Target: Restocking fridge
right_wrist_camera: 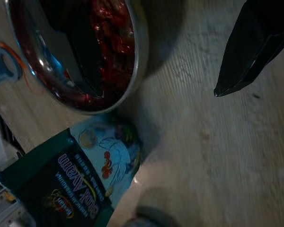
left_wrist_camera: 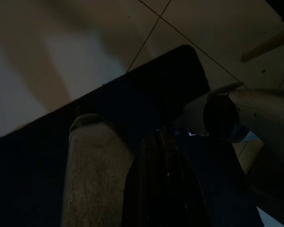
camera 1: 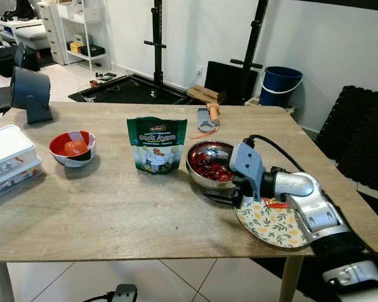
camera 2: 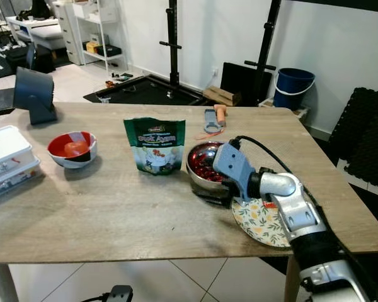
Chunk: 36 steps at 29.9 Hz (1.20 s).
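Note:
A steel bowl (camera 1: 209, 162) of red pieces stands mid-table, right of an upright green snack bag (camera 1: 156, 145). My right gripper (camera 1: 219, 187) is open at the bowl's near rim. In the right wrist view one black finger (right_wrist_camera: 255, 42) hangs over bare wood outside the rim (right_wrist_camera: 139, 56), and a dark shape, seemingly the other finger, lies inside the bowl. The bag (right_wrist_camera: 71, 175) shows just beyond. The left wrist view is very dark, with floor tiles and a table leg (left_wrist_camera: 92, 175).
A flowered plate (camera 1: 274, 225) lies under my right forearm near the table's front right corner. A red bowl (camera 1: 72, 148) and a white lidded box (camera 1: 9, 157) sit at the left. A peeler (camera 1: 206, 119) lies at the back, a dark fan (camera 1: 30, 94) at back left.

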### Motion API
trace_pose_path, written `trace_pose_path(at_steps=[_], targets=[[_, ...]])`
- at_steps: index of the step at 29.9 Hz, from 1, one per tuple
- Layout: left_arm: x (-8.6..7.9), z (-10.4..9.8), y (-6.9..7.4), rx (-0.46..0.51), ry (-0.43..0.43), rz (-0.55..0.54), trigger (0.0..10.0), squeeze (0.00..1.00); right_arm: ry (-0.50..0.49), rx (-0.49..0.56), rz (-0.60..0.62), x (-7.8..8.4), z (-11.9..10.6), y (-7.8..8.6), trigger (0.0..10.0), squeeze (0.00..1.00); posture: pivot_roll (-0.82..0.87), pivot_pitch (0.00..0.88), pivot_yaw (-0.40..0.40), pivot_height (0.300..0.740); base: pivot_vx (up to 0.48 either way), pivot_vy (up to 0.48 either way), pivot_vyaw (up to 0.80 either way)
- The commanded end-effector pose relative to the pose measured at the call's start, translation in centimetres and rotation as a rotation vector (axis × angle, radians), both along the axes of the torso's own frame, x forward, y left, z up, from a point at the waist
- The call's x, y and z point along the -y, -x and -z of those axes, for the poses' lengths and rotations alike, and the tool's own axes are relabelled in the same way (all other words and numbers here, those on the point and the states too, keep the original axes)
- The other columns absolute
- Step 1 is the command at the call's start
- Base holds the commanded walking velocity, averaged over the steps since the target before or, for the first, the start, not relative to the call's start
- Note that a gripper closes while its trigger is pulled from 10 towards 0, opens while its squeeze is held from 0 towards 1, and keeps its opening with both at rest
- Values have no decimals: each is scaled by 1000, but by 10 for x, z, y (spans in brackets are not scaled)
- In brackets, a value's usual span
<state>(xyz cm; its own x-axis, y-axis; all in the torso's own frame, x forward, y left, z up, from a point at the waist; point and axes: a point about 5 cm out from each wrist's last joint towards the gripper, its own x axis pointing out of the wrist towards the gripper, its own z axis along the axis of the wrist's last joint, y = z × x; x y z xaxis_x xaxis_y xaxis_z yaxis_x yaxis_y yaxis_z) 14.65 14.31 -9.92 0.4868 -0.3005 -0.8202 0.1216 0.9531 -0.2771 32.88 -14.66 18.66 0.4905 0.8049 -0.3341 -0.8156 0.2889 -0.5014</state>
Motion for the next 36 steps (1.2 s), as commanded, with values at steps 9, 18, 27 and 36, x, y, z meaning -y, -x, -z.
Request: trace_pose_path(at_steps=[9, 18, 27, 36], targets=[[5, 1, 2, -16, 12, 3, 10000, 0, 209, -73, 56, 6, 26, -4, 10000, 0, -65, 0, -76, 740, 0, 0, 0], [7, 2, 6, -26, 21, -8, 10000, 0, 326, -124, 124, 1, 37, -9, 10000, 0, -59, 0, -90, 740, 0, 0, 0], [11, 2, 6, -23, 34, -19, 10000, 0, 437, -155, 74, -15, 42, -11, 10000, 0, -61, 0, -97, 740, 0, 0, 0], [11, 2, 6, -22, 36, -35, 10000, 0, 515, -154, 68, -19, 40, -15, 10000, 0, -56, 0, -107, 740, 0, 0, 0]])
